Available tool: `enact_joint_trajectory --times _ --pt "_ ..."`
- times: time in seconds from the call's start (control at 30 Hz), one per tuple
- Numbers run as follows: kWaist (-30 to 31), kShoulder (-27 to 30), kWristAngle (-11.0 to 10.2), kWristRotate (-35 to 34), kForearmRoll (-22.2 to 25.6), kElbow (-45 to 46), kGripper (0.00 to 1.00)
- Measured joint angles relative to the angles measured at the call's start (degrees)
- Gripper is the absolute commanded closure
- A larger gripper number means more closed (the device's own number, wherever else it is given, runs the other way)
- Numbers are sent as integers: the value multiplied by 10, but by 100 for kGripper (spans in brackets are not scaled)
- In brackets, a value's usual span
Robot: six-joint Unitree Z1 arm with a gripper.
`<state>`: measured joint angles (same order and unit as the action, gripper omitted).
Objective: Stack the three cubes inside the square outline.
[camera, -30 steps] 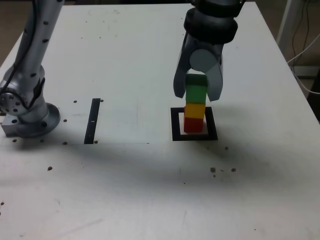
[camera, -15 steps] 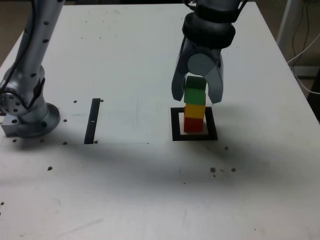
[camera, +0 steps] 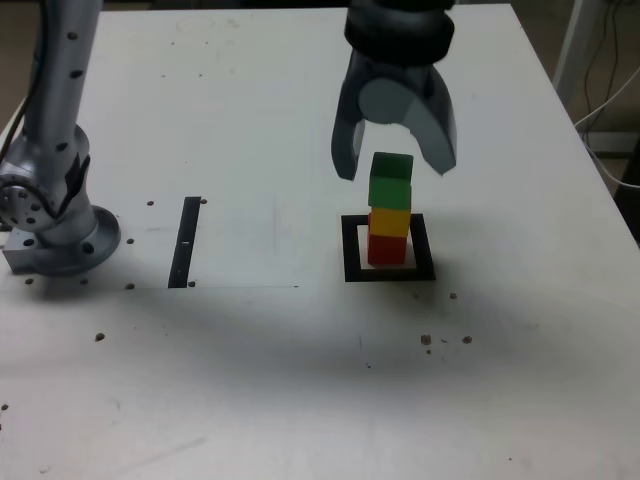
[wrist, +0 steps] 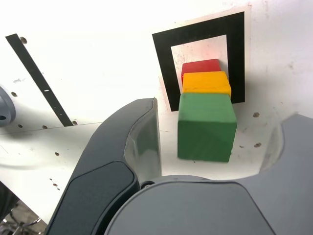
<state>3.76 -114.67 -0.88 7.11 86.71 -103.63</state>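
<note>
Three cubes stand stacked inside the square outline (camera: 389, 249): red cube (camera: 387, 247) at the base, yellow cube (camera: 389, 220) on it, green cube (camera: 390, 181) on top. In the wrist view the green cube (wrist: 206, 127) shows largest, with the yellow cube (wrist: 206, 82) and red cube (wrist: 200, 66) behind it and the square outline (wrist: 164, 63) around them. My gripper (camera: 395, 170) is open, its two fingers spread wide on either side of the green cube's top and clear of it. One finger (wrist: 132, 147) shows apart from the cube in the wrist view.
A thin black strip (camera: 185, 241) lies on the white table (camera: 260, 360) toward the exterior view's left. The arm's grey base (camera: 55, 235) stands at the far left. Small dark specks dot the table. Cables hang beyond the right table edge.
The gripper opened and let go of the green cube, then rose. The green cube stays on top of the stack.
</note>
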Motion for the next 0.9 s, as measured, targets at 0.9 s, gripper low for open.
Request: enact_joint_trajectory --times 0.9 --pt "7 233 -44 -17 -55 289 0"
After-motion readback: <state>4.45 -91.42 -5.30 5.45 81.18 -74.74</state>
